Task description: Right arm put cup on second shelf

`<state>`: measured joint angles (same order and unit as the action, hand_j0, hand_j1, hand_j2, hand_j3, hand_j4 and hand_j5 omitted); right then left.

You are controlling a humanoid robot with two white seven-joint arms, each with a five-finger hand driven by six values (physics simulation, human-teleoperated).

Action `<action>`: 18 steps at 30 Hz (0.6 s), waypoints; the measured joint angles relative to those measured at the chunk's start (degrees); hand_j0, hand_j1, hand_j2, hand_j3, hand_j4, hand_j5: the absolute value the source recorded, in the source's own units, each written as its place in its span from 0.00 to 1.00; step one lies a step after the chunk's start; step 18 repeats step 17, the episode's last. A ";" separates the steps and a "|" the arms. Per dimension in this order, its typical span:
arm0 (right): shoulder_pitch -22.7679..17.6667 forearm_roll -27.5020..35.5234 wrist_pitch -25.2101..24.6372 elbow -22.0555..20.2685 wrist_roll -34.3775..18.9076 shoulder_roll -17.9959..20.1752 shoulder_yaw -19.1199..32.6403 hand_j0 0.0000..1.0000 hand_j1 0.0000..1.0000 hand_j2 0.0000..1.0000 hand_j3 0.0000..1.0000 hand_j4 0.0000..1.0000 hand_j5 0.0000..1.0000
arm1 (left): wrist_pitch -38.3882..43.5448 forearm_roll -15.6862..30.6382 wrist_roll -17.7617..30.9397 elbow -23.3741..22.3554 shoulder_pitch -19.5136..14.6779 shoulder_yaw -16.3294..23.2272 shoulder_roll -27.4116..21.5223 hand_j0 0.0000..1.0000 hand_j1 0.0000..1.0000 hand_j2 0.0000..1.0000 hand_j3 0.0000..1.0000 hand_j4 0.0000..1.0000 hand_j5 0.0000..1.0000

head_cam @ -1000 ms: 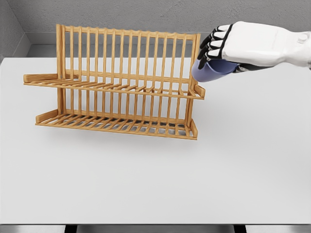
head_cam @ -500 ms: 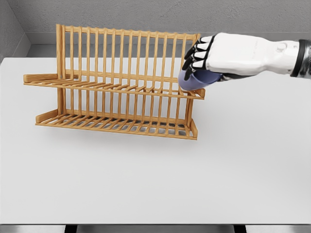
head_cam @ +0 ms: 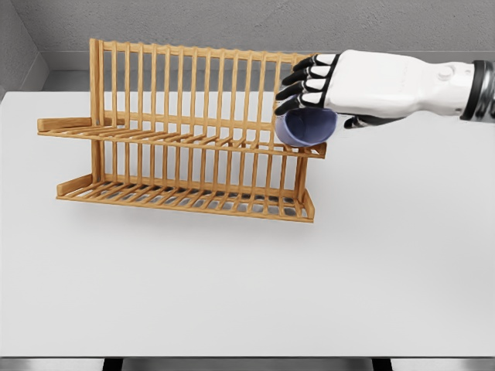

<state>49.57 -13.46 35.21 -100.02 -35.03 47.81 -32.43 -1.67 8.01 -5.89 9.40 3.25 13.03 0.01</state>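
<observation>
White robotic right hand (head_cam: 325, 97), black fingers (head_cam: 303, 86) open over a rounded blue cup (head_cam: 305, 126), now shifted left, over the right end of the slatted wooden rack's upper shelf (head_cam: 178, 141). Tilted, on the slats, already let go; withdrawing the hand probably next.

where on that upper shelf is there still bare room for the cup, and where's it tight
The upper shelf of the wooden rack is bare from its left end to right of the middle. It is crowded only at the right end, where the right hand is open over the blue cup by the corner post. The lower shelf and the white table in front are bare too.
</observation>
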 measured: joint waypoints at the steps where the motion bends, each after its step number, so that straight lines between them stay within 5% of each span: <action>1: -0.62 0.10 -0.01 0.60 0.00 0.45 2.36 1.00 1.00 1.00 1.00 1.00 1.00 | 0.00 0.00 0.01 0.00 0.00 0.00 0.00 1.00 1.00 1.00 1.00 1.00 1.00; 6: -10.72 0.09 0.02 9.84 -0.01 4.16 12.96 1.00 1.00 1.00 1.00 1.00 1.00 | 0.00 0.00 0.00 0.01 0.00 -0.01 0.00 1.00 1.00 1.00 1.00 1.00 1.00; 10: -18.81 -0.17 0.05 14.17 -0.02 4.95 16.12 1.00 1.00 1.00 1.00 1.00 1.00 | 0.00 0.00 0.01 0.02 0.00 -0.01 0.00 1.00 1.00 1.00 1.00 1.00 1.00; 12: -22.59 -0.31 0.06 14.82 -0.02 3.01 17.78 1.00 1.00 1.00 1.00 1.00 1.00 | 0.00 0.00 0.01 0.01 0.00 0.00 0.00 1.00 1.00 1.00 1.00 1.00 1.00; 18: -25.32 -1.05 -0.01 15.91 0.00 -4.09 24.92 1.00 1.00 1.00 1.00 1.00 1.00 | 0.00 0.00 0.02 0.00 0.00 0.01 0.00 1.00 1.00 1.00 1.00 1.00 1.00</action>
